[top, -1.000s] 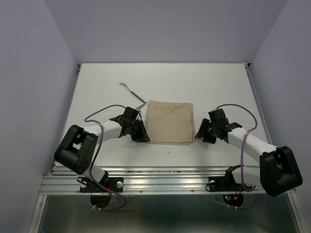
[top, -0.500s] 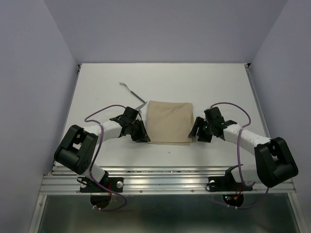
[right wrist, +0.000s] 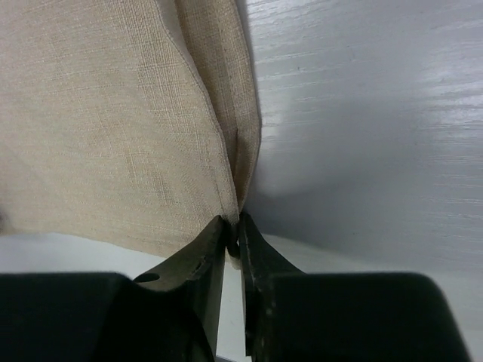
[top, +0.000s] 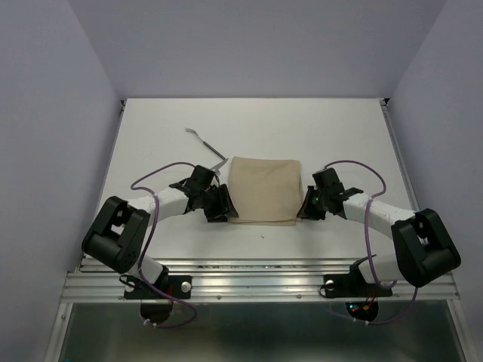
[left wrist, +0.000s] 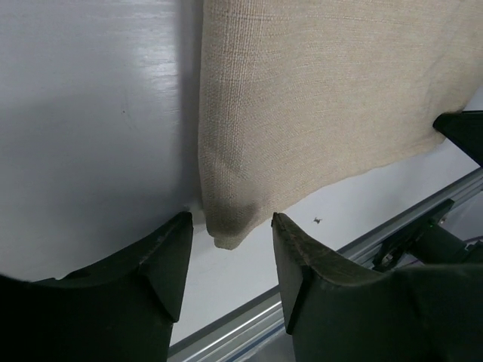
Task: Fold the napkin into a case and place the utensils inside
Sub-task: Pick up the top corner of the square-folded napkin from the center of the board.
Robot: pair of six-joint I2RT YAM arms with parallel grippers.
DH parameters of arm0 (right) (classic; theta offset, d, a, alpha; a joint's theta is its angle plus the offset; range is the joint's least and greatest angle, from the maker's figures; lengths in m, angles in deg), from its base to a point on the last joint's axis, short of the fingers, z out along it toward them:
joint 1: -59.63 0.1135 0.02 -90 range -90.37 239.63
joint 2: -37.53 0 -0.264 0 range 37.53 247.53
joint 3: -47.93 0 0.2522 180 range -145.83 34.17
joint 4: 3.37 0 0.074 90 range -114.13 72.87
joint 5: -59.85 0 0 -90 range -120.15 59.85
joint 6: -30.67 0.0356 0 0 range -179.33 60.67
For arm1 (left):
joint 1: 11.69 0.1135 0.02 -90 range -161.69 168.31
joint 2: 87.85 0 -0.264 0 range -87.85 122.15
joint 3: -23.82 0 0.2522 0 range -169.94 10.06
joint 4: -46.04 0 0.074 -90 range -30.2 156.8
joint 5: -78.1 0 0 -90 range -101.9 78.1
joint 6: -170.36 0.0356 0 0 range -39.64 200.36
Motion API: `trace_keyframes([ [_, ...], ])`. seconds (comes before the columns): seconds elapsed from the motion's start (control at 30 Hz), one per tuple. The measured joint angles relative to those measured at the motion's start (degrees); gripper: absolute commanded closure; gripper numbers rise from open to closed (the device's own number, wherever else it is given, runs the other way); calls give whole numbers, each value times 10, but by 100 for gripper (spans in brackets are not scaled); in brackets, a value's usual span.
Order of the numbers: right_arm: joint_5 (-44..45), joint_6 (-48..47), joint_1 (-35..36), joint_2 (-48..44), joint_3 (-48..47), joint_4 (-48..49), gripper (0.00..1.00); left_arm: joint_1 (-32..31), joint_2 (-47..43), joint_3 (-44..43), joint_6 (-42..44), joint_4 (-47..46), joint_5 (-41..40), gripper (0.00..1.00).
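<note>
- In the top view I see the napkin lying flat as a folded, roughly square pad in the middle of the table, nearer the front edge than the back.
- Only that view shows a utensil. It is a slim silvery piece lying slantwise on the table behind the napkin, and its near end comes up just beside the cloth's far left corner. I make out one piece and cannot tell which kind it is.
- From above, the left gripper sits at the napkin's near left corner and the right gripper at its near right corner. Both read as dark lumps there, so I cannot judge their jaws from that camera.
- The left wrist view settles the left side. Its fingers stand apart, with the rounded cloth corner lying between them. A strip of bare table shows on either side of the corner, so nothing is gripped.
- The right wrist view settles the other side. Its fingers are drawn almost together and clamped on the napkin's corner edge.
- Several cloth layers run into that pinch, and no other view shows this stacking.
- The left wrist view also catches the metal rail along the table's front, beyond the corner.
</note>
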Motion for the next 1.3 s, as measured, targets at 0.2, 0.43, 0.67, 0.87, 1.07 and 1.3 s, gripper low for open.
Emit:
trace_keyframes([
  [0.2, 11, 4, 0, 0, 0, -1, 99, 0, -19, 0, 2, 2, -2, 36],
  [0.43, 11, 0, 0, -12, -3, -17, 99, 0, -24, 0, 2, 4, -7, 36],
  [0.67, 11, -10, 0, -62, -23, -53, 99, 0, -24, 0, 2, 6, -11, 36],
  [0.87, 2, -16, 4, -81, -24, -81, 99, 0, -24, 0, -1, 6, -13, 37],
  [1.07, -4, -16, 11, -91, -5, -88, 76, 0, -24, 0, -4, 6, -17, 37],
  [1.3, 35, -16, 11, -78, -5, -98, 58, 0, -24, 0, -5, 6, -18, 37],
])
